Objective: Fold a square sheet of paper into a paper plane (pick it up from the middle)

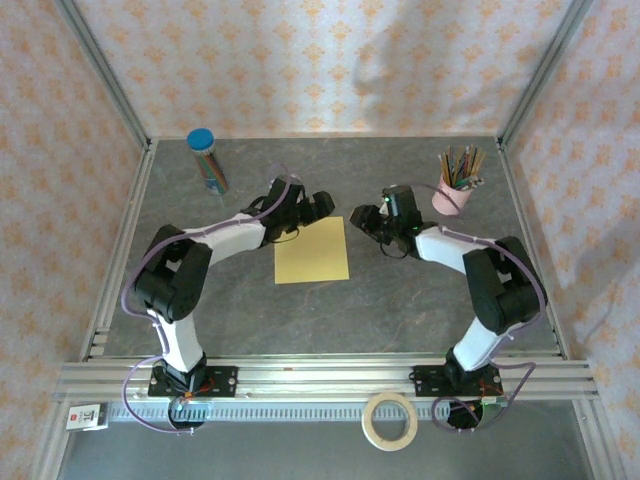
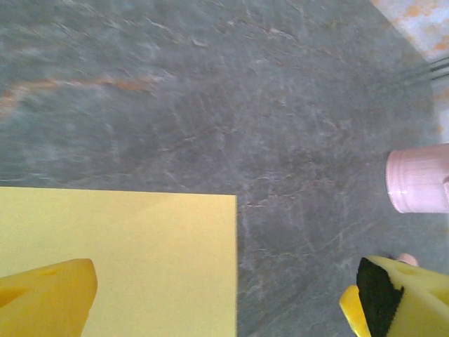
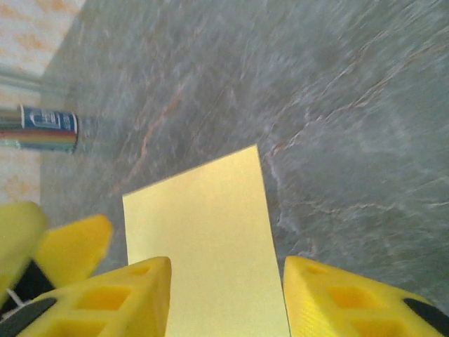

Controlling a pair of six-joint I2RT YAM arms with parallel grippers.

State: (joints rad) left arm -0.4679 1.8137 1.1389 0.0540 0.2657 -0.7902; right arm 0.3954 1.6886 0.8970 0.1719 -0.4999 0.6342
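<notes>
Grey table (image 1: 400, 300) holds flat yellow sheet (image 1: 312, 251); left tool (image 1: 327, 205) and right tool (image 1: 358, 217) both released

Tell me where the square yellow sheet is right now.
In the top view the square sheet of paper lies flat at the middle of the table, its far edge close to the left gripper and right gripper, pink cup farther right.

The grey marbled table (image 1: 400, 300) carries the square sheet of paper (image 1: 312, 252), lying flat near its middle. A pink cup (image 1: 451, 197) of pencils stands far right and a blue-capped tube (image 1: 207, 160) of coloured pencils sits far left, both well apart from the sheet.
</notes>
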